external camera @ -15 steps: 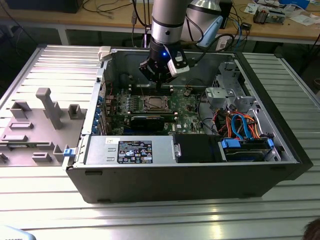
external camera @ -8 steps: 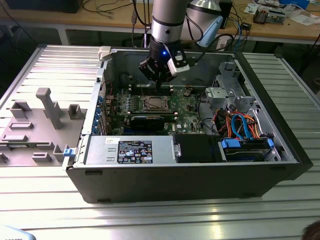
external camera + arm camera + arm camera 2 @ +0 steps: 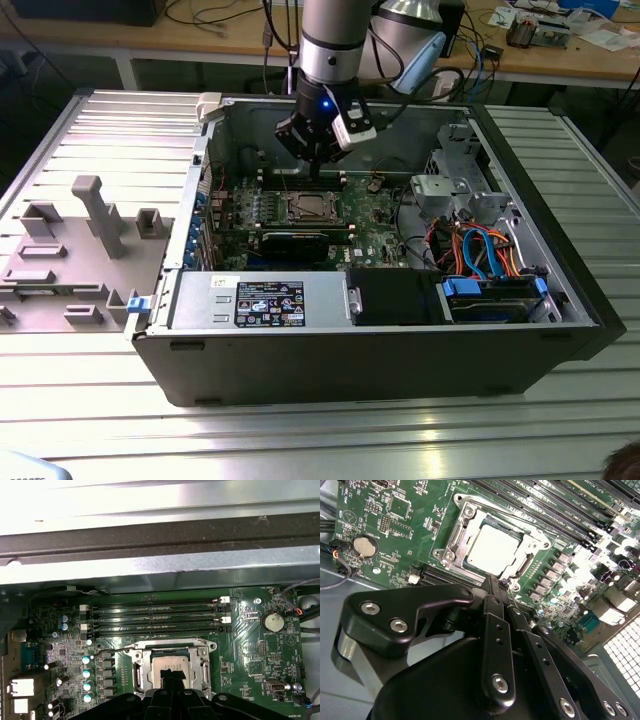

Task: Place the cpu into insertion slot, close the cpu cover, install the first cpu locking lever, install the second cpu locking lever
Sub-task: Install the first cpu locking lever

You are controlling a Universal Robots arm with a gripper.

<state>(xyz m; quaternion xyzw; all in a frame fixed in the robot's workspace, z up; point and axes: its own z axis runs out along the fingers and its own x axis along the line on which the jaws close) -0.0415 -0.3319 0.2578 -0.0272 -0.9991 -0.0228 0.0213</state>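
Silvery-tan cpu [image 3: 492, 550] sits in the insertion slot [image 3: 454, 536] — cpu cover [image 3: 529, 564] down around it.
The gripper [image 3: 495, 582] hangs just above the socket's edge on the green motherboard [image 3: 395, 510], fingers pressed together, grasping nothing.

Lab: cluttered workbench [image 3: 560, 55], cables, open PC case [image 3: 370, 340].
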